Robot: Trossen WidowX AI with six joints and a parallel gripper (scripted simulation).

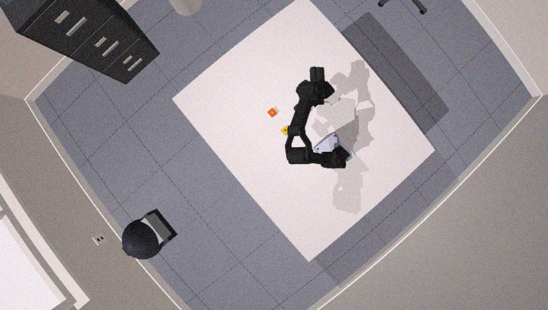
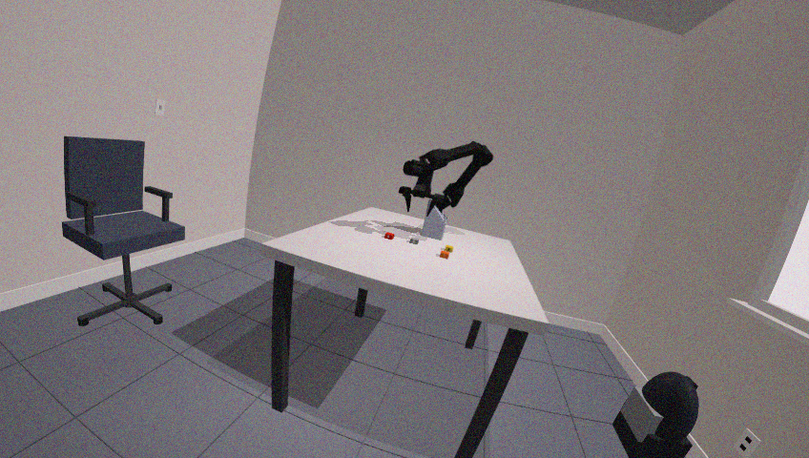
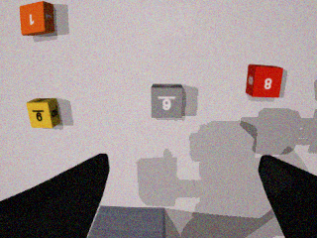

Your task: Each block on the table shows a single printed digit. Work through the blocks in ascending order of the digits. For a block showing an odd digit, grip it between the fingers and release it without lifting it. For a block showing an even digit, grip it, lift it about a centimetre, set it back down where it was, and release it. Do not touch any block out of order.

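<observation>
My gripper (image 2: 419, 211) (image 3: 185, 163) is open and empty, high above the table (image 1: 231, 103) (image 2: 363, 260); the arm hides its fingers in the top view. In the wrist view the digits are upside down. An orange block (image 1: 271, 112) (image 2: 444, 255) (image 3: 37, 19) shows 1, upper left. A yellow block (image 1: 284, 130) (image 2: 448, 248) (image 3: 43, 114) shows an underlined digit, apparently 6, at left. A grey block (image 2: 413, 241) (image 3: 166, 102) shows an underlined digit, apparently 9, beyond the fingertips. A red block (image 2: 388, 236) (image 3: 264, 81) shows 8, at right. The arm hides grey and red in the top view.
A pale grey-blue wedge-shaped object (image 1: 326, 143) (image 2: 434, 225) stands beside the arm's base. The blocks stand apart from one another. A dark chair (image 2: 105, 193) and a black cabinet (image 1: 92, 38) stand off the table. The arm's shadow falls across the tabletop.
</observation>
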